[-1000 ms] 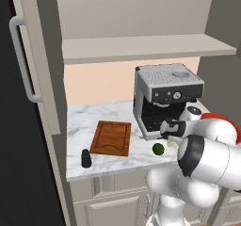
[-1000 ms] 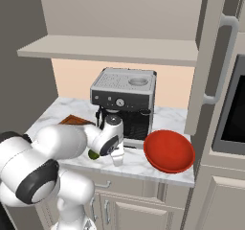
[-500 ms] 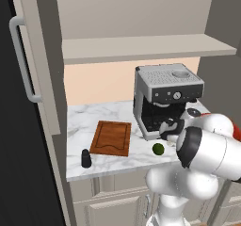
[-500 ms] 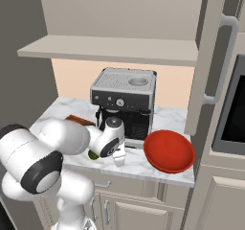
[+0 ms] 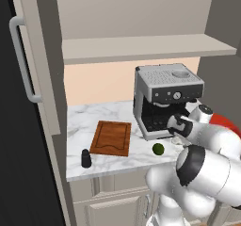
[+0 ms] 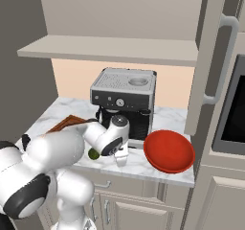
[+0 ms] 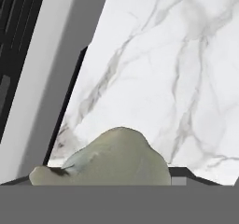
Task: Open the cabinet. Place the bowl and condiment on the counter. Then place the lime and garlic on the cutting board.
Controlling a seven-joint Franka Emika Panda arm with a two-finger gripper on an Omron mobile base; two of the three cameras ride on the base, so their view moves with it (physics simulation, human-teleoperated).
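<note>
**Arm low over the garlic, jaws narrowing**

Since a second earlier, the forearm had swung lower and further from frame centre in both base views, and the jaws had begun to narrow from their widest; lime, board and bowl lay unchanged.

Progress, as I judged it: the cabinet (image 5: 141,13) stood open at the top of the left base view, its inner shelf bare. The bowl (image 6: 169,151) sat on the counter (image 5: 89,121) at centre right of the right base view, and the condiment (image 5: 85,158) stood near the counter's front edge at lower left of the left base view. Those steps looked done. The lime (image 5: 158,149) lay on the marble right of the cutting board (image 5: 112,137) and apart from it, so it had not been placed. The board carried nothing.

The garlic (image 7: 112,160) showed at bottom centre of the hand view, resting on the marble beside the coffee machine (image 5: 164,98), right at the hand.

The gripper (image 6: 120,157) pointed down at the counter in front of the machine, between lime and bowl. The fingertips themselves were not visible, so I could not tell whether they touched the bulb or had gripped it; the jaws seemed partly closing around it. Both the lime and the garlic were left to move.
</note>
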